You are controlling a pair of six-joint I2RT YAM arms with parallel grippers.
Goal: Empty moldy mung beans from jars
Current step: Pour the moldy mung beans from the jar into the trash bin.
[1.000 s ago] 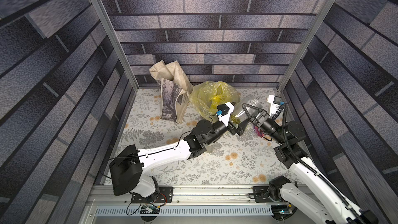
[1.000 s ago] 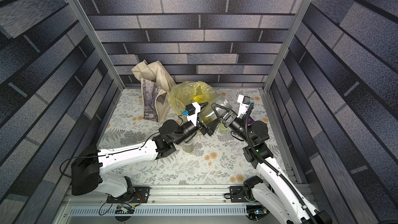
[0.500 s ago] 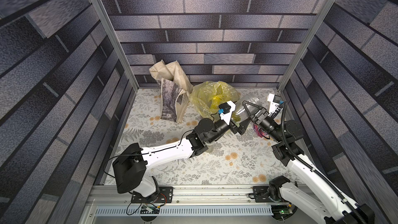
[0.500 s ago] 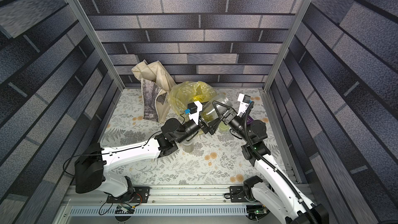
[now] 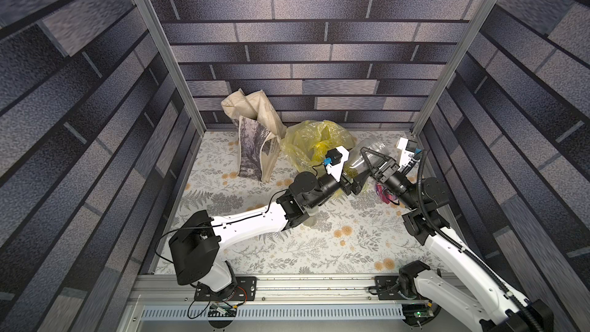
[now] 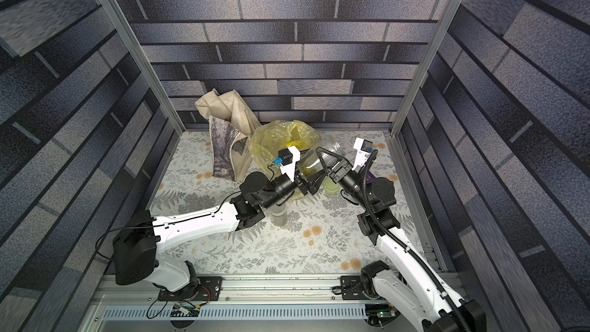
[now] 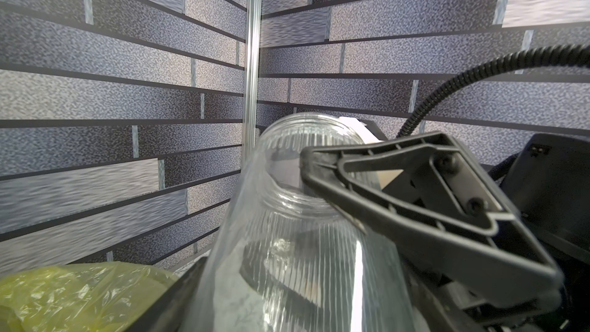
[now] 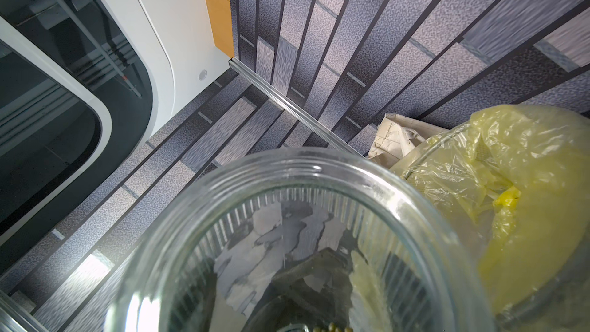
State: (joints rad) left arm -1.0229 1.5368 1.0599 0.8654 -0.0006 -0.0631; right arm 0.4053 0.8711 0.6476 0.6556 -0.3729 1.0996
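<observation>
The right gripper [image 5: 367, 163] is clamped on the neck of the ribbed jar [image 5: 372, 147], holding it in the air a little right of the middle of the table [image 5: 319, 245], just right of the yellow bag [image 5: 314, 142]. The jar is tilted, with its open mouth up and away and its base down toward the left gripper [image 5: 359, 183]. The left gripper's jaws stand on either side of the jar's lower body, but whether they press the glass I cannot tell. By my reading the task is at an early stage. This jar's pale green lid [image 6: 332, 185] is off and lies on the table below. The mung beans [image 6: 308, 170] sit in the low end of the jar, not yet poured into the bag. A slim jar [image 6: 279, 215] stands under the left forearm; its fill is too small to judge. The third jar is not in view. So nothing shows as emptied; one jar is opened and ready to tip. Against a second ago, the left arm has stretched farther toward the jar, bringing its jaws up around the base. The right gripper and jar sit almost where they were. The bag and the cloth tote [image 5: 255, 142] have not moved.
</observation>
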